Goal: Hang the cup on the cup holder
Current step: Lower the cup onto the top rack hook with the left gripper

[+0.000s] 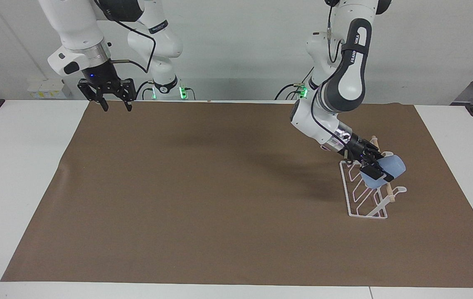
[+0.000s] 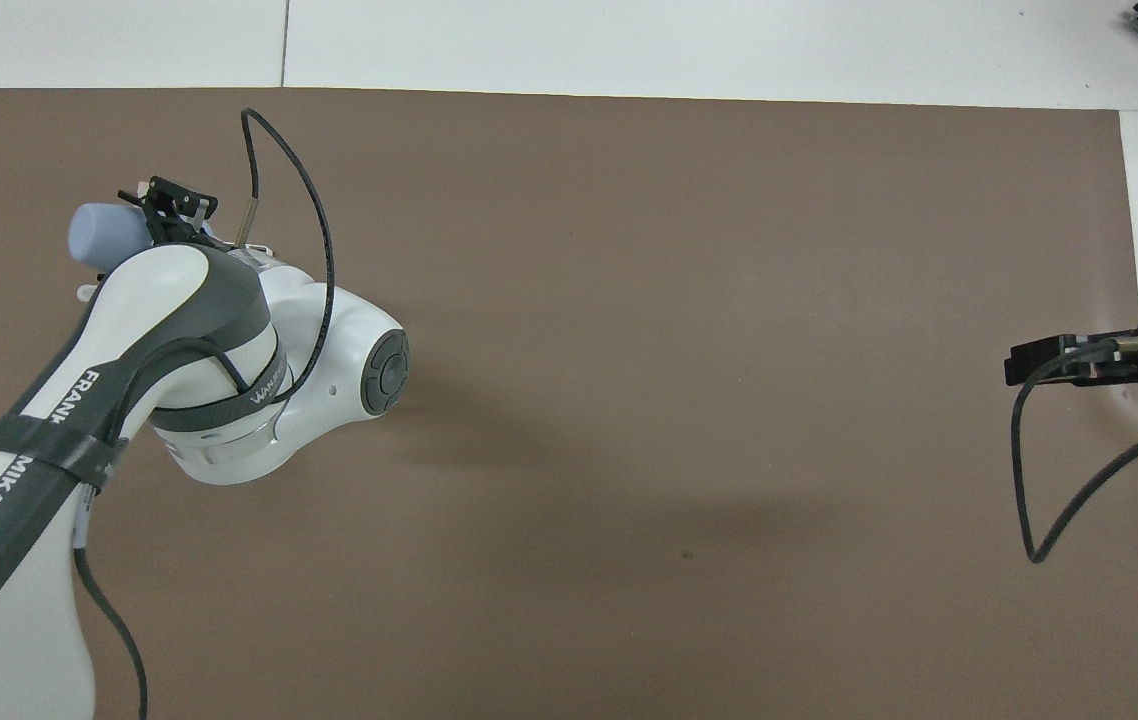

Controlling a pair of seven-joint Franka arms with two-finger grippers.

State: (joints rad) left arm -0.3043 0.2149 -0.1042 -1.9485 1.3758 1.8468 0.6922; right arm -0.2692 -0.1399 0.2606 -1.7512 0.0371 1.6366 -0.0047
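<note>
Over the top rail of the cup holder [image 1: 365,195], toward the left arm's end of the table, the left gripper [image 1: 380,171] is opening to let go of the cup [image 1: 388,169]. The cup is tipped on its side, its closed base pointing away from the wrist. We judge the tilt deliberate: the hidden mouth would then face down toward one of the prongs below the fingers, so the cup can slide on. Whether a prong has entered the mouth we cannot tell; the gripper body covers that spot. In the overhead view only the cup's rounded base [image 2: 101,232] shows past the arm's elbow — the rack is almost wholly covered there.

Materials: the cup is matte pale-blue plastic, smooth, with no handle and a slight taper, so we expect the fingers must pinch the wall itself. The holder is thin white wire bent into long loops, leaning as an open frame on the brown mat [image 1: 203,199], with a light wooden dowel [image 1: 387,190] along its top. It looks light — we judge a hard push could shift or tip it.

The right gripper [image 1: 115,107] hangs over the mat's edge at the right arm's end, well apart from the rack, fingers spread and carrying nothing; that arm waits.
</note>
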